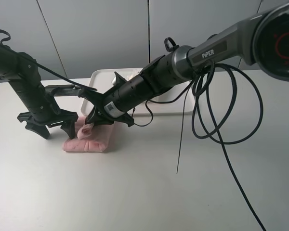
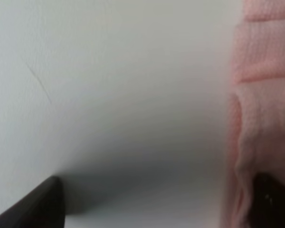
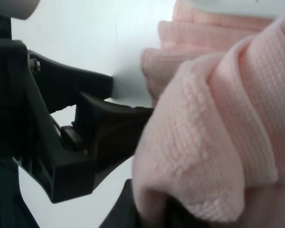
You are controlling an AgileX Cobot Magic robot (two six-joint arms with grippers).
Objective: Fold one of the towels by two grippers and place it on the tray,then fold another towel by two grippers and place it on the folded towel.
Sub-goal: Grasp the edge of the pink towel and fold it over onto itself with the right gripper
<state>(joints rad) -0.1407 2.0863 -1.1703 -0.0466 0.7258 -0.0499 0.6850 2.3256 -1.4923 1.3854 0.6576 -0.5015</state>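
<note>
Listing from the left of the high view: the left end effector (image 1: 49, 126) is standing low over the white worktop (image 1: 149, 187) with its jaws spread wide and holding nothing, one fingertip (image 2: 270, 199) sitting right against the near edge of the pink towel (image 1: 89, 140). The pink towel is lying bunched and partly folded on the worktop, in front of the tray (image 1: 103, 77) and not yet on it. Next, the right end effector (image 1: 95, 119) is reaching across the middle and is clamped shut on a raised fold of the pink towel (image 3: 213, 137), pinching the cloth between its fingers. Behind it, the tray is sitting at the back of the worktop, mostly hidden by the right arm; the cream towel is lying on it, partly in sight behind the arm. Loose black cables (image 1: 216, 110) are hanging from the right arm at the far right. Judging the step in hand: the second towel is being folded or gathered for lifting. To do it well, the left end effector is needing to close on the edge beside it, so that both sides are rising together and the folded layers are not slipping apart; the lift is wanting to be level and slow, clearing the tray rim before lowering.
</note>
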